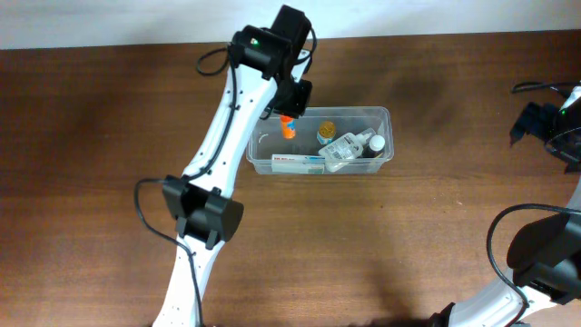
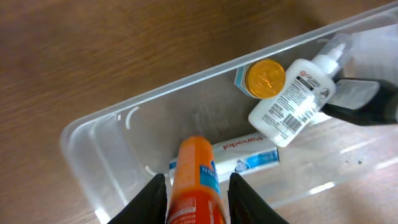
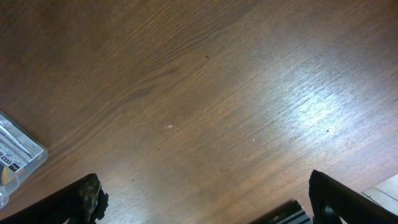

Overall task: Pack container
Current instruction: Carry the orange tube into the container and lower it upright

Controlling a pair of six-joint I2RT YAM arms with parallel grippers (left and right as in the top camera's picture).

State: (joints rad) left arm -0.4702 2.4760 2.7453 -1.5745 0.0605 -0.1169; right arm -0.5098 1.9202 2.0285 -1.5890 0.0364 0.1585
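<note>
The clear container (image 1: 386, 156) stands at the table's middle back. It holds a white bottle (image 1: 345, 145), a gold-lidded jar (image 1: 327, 129) and a flat toothpaste box (image 1: 295, 164). My left gripper (image 1: 289, 120) hangs over the container's left end, shut on an orange tube (image 1: 288, 128). In the left wrist view the orange tube (image 2: 194, 180) sits between the fingers (image 2: 196, 202), above the container's floor (image 2: 124, 149), with the box (image 2: 249, 155), white bottle (image 2: 292, 102) and jar (image 2: 265, 78) beyond. My right gripper (image 3: 202, 199) is open and empty over bare wood at the far right.
A white-capped dark bottle lies at the container's right end. The container's corner (image 3: 18, 152) shows at the left edge of the right wrist view. Cables (image 1: 540, 88) lie at the table's right edge.
</note>
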